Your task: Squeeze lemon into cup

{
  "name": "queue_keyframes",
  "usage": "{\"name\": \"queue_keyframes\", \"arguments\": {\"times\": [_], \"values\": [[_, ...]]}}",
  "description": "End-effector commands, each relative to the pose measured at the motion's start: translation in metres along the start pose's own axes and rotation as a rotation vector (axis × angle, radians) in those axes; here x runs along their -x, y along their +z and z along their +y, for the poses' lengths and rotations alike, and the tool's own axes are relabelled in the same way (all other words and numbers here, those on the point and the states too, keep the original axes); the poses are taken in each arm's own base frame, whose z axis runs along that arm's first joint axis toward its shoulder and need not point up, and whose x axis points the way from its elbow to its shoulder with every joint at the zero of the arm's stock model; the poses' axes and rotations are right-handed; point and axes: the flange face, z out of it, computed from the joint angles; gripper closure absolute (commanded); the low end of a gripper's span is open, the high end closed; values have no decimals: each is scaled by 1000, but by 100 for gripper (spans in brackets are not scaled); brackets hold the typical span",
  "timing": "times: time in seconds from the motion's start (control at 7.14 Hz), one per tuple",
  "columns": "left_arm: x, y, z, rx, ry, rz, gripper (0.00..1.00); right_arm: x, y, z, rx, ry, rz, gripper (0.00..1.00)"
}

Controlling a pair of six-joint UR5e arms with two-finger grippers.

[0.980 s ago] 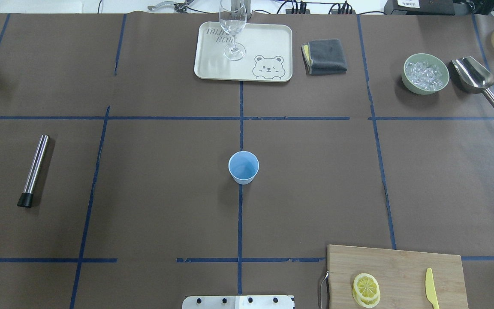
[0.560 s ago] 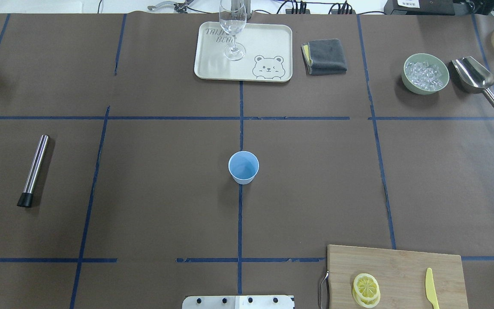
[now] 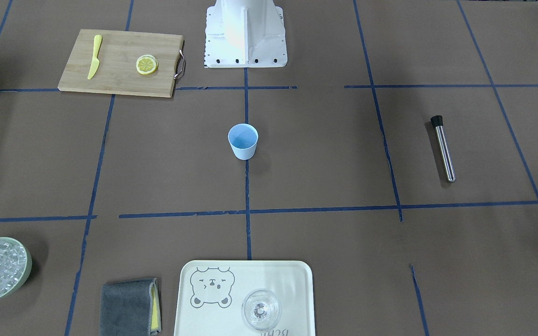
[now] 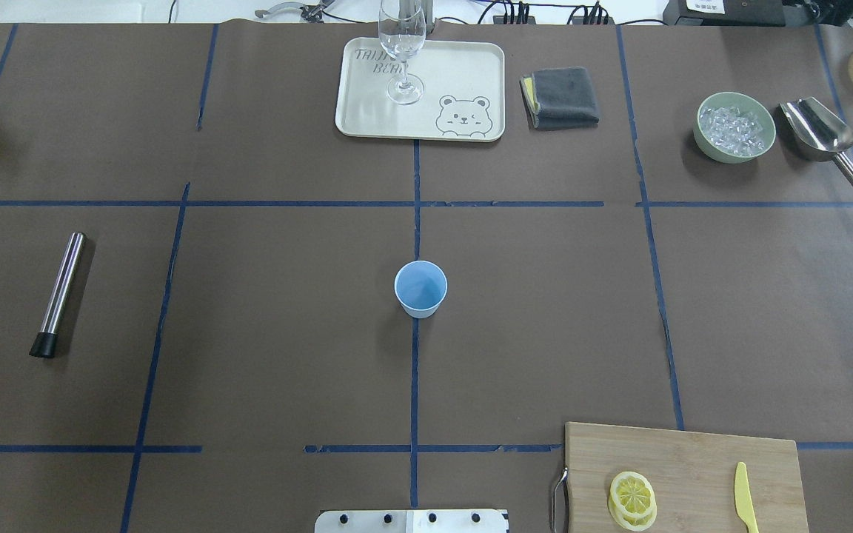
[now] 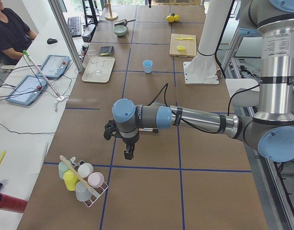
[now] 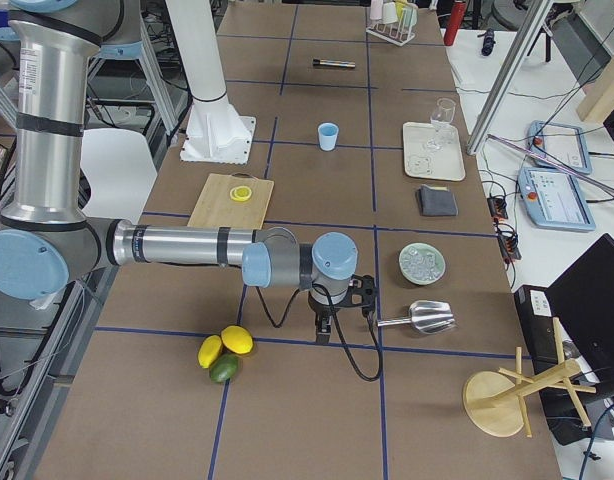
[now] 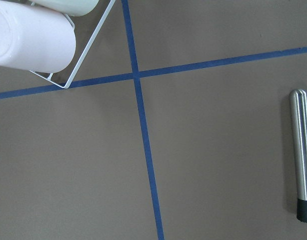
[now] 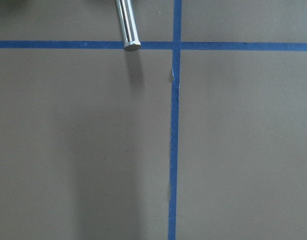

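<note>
The light-blue cup (image 4: 420,289) stands upright and empty at the table's middle, on a blue tape line; it also shows in the front view (image 3: 243,141). The lemon (image 4: 631,500), a round slice lying on another, rests on the wooden cutting board (image 4: 693,451) at the near right. Neither gripper shows in the overhead or front views. The left gripper (image 5: 129,154) hangs over the table's far left end, near a rack of cups. The right gripper (image 6: 325,328) hangs over the far right end, beside the metal scoop. Whether either is open or shut, I cannot tell.
A yellow plastic knife (image 4: 745,497) lies on the board. At the back are a tray (image 4: 463,74) with a clear glass (image 4: 402,52), a grey cloth (image 4: 561,98), a green bowl of ice (image 4: 735,126) and a scoop (image 4: 823,137). A steel muddler (image 4: 58,294) lies left.
</note>
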Motion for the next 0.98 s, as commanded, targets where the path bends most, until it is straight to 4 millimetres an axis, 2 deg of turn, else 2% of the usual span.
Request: {"name": "queue_keyframes", "arguments": {"times": [0.0, 0.28, 0.42, 0.56, 0.84], "values": [[-5, -5, -5, -11, 13, -6, 0, 27, 19, 8, -43, -153, -35, 0], [-9, -9, -17, -34, 33, -4, 0, 39, 31, 31, -92, -233, -64, 0], [-9, -9, -17, -40, 41, -5, 0, 63, 34, 36, -75, -234, -76, 0], [-10, -10, -18, -42, 40, -5, 0, 103, 34, 38, -55, -187, -98, 0], [-10, -10, -18, -42, 41, -7, 0, 187, 31, 66, 3, -120, -133, 0]]}}
